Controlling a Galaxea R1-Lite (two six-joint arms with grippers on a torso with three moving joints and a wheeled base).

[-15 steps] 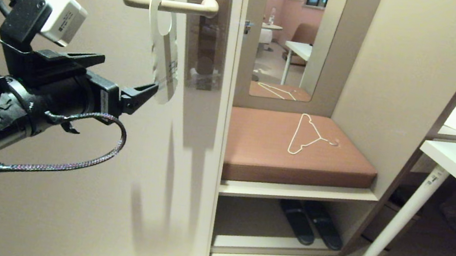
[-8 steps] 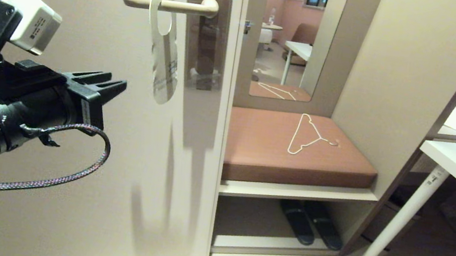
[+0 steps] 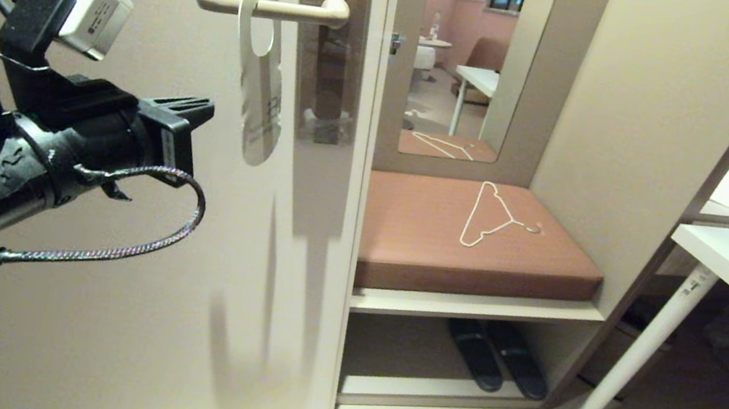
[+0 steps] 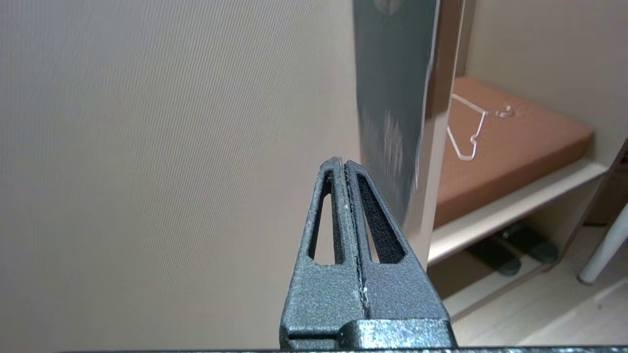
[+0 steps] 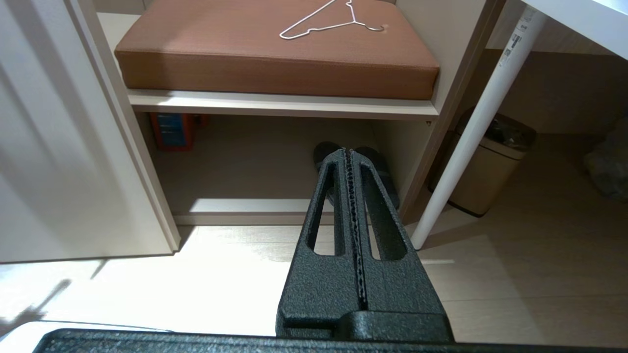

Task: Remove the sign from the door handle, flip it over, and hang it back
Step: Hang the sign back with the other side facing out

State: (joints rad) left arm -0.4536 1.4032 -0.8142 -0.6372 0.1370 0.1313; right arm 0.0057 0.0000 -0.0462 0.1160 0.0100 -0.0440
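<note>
Left gripper [image 3: 204,109]: black, matt, grainy cast finish. Fingers [image 4: 365,230] are tapered wedges, each pierced by one long triangular slot; a fine toothed strip runs along the inner edges where they meet. Behind the fingers sits a blocky black housing. Above it, a white boxy camera module [image 3: 84,10] with small printed markings, on a black bracket with visible screws, fed by a black cable. Below, a braided, multicoloured-flecked cable [image 3: 108,252] loops. Right gripper [image 5: 349,162]: identical black slotted fingers.
</note>
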